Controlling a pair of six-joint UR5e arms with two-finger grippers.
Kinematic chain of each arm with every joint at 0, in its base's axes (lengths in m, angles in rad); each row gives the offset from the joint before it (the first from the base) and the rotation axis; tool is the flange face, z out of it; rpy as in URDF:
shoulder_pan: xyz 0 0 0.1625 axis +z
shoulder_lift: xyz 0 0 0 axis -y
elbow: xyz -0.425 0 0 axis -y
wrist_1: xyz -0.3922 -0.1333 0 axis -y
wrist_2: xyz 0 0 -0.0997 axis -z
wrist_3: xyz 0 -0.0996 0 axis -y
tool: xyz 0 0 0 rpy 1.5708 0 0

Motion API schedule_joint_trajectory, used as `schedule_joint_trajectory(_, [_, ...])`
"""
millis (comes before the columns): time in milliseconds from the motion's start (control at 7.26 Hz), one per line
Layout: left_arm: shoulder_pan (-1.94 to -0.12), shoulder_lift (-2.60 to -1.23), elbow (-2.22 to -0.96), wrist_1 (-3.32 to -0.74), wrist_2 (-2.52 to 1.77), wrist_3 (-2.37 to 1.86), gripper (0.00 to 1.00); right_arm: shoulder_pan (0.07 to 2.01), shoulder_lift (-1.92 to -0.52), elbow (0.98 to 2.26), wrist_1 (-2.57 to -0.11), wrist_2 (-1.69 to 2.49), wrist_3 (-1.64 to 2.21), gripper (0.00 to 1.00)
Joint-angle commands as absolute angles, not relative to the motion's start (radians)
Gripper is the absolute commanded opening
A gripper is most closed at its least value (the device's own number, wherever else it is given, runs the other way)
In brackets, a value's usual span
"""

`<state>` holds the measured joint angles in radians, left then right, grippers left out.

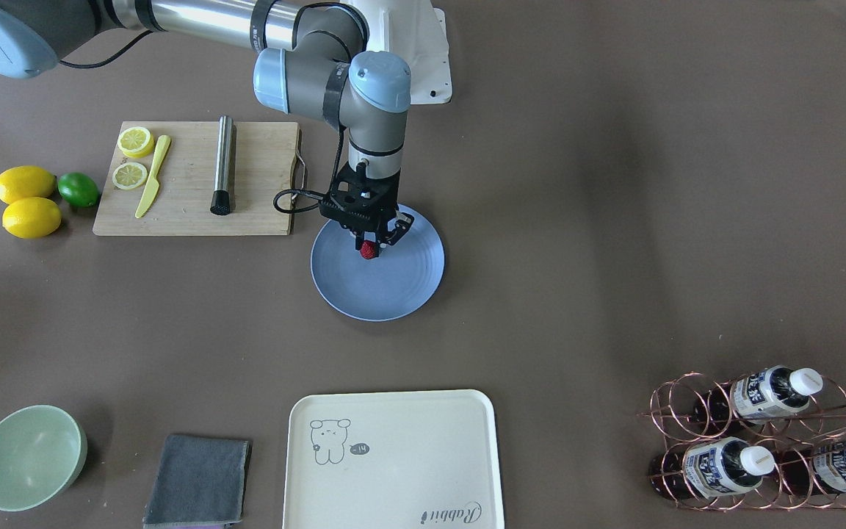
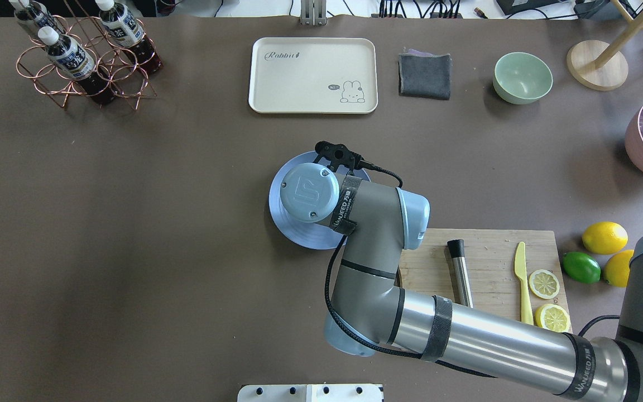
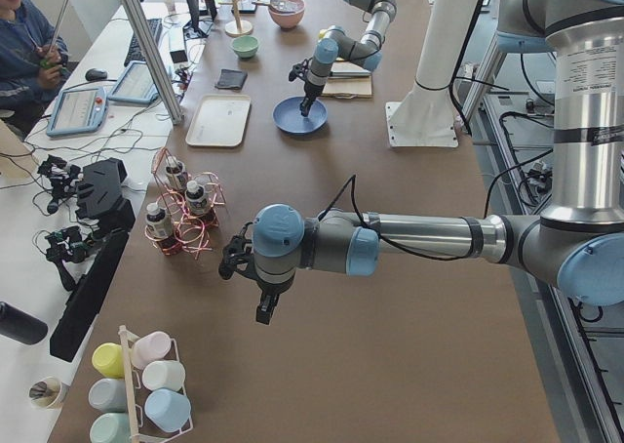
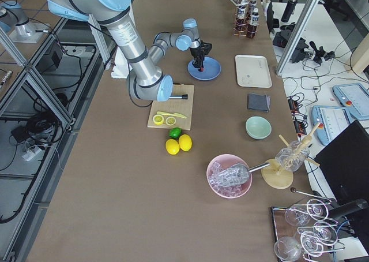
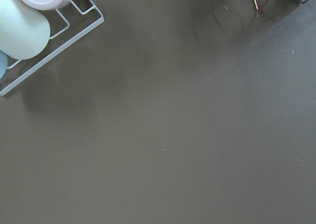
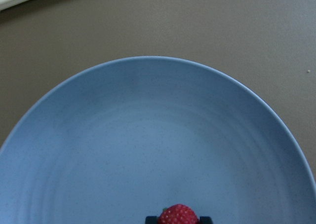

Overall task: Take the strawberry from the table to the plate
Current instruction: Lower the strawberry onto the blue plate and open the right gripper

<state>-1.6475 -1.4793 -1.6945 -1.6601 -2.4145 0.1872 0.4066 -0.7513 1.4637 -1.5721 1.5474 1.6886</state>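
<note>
Firstly, note the table (image 1: 614, 220), the largest item, which carries everything beneath and around the right pincer (image 1: 369, 245).

Beyond that pincer, away from the robot's base, lies the cream tray (image 1: 393, 470), showing only its printed drawing. Close on the pincer's right sits the cutting board (image 1: 195, 184), bearing lemon slices (image 1: 130, 175), a yellow knife (image 1: 153, 176) and a steel rod (image 1: 223, 165). Directly beneath the pincer is the plate (image 1: 393, 290). In the wrist view its blue face ahead of the fingers carries nothing.

Far to the pincer's left and outward, a copper wire rack (image 1: 753, 433) holds three bottles (image 1: 772, 393). Outward on its right, the green bowl (image 1: 30, 455) shows nothing inside.

Smallest is the strawberry (image 1: 369, 251). You will find it clamped between the right pincer's fingers, off the table and over the plate's robot-side portion. In my judgement it is held low so that, once let go, it settles without rolling off. Whether it touches the plate cannot be told.

The left pincer (image 3: 264, 306) hangs over bare table, well apart from the right one. Whether it is released or clenched cannot be told.
</note>
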Motion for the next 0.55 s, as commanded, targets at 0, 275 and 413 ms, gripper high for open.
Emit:
schedule_joint_trajectory(0, [-1.647, -1.471, -1.695, -1.66, -2.414, 0.187, 0.98, 0.4, -0.746, 1.454, -1.569, 1.531, 1.703, 0.61])
schedule_joint_trajectory(275, [-1.649, -1.47, -1.695, -1.66, -2.414, 0.187, 0.98, 0.4, -0.727, 1.433, -1.571, 1.523, 1.694, 1.0])
schedule_joint_trajectory(413, [-1.649, -1.47, -1.695, -1.66, -2.414, 0.187, 0.98, 0.413, -0.713, 1.439, -1.575, 1.532, 1.692, 1.0])
